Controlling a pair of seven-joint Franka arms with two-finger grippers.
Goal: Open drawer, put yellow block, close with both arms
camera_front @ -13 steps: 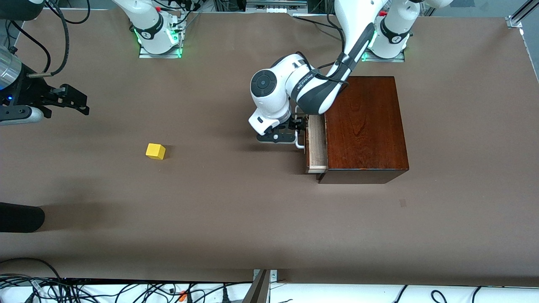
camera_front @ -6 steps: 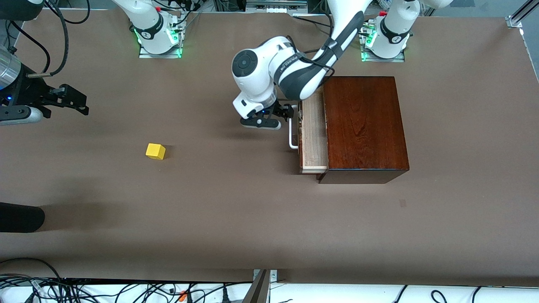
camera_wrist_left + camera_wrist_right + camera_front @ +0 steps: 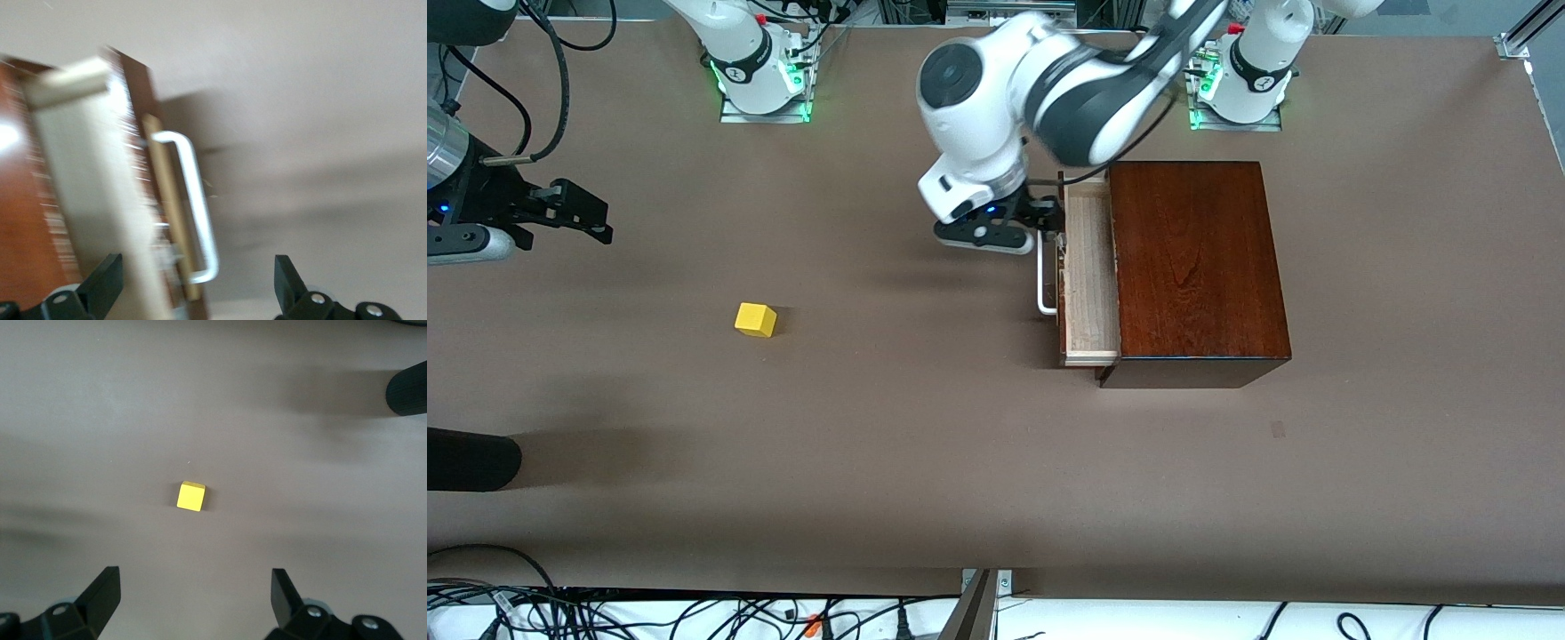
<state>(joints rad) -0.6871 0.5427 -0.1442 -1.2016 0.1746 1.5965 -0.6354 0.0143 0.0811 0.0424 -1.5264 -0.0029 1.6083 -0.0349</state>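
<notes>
- No readable writing anywhere.
- drawer (image 3: 1089,276) part open, white handle (image 3: 1042,280) free.
- left gripper (image 3: 1040,218) open, empty, over handle.
- right gripper (image 3: 560,213) open, empty, waiting; yellow block (image 3: 755,319) on table (image 3: 871,444).

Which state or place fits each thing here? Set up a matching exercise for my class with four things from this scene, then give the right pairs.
Things:
1. drawer
2. yellow block
3. left tool
4. right tool

States or places:
A. open, waiting over bare table at the right arm's end
B. pulled partly out of the wooden box
C. open, beside the white handle, gripping nothing
D. lying alone on the table, toward the right arm's end

Pairs: 1-B, 2-D, 3-C, 4-A
</notes>
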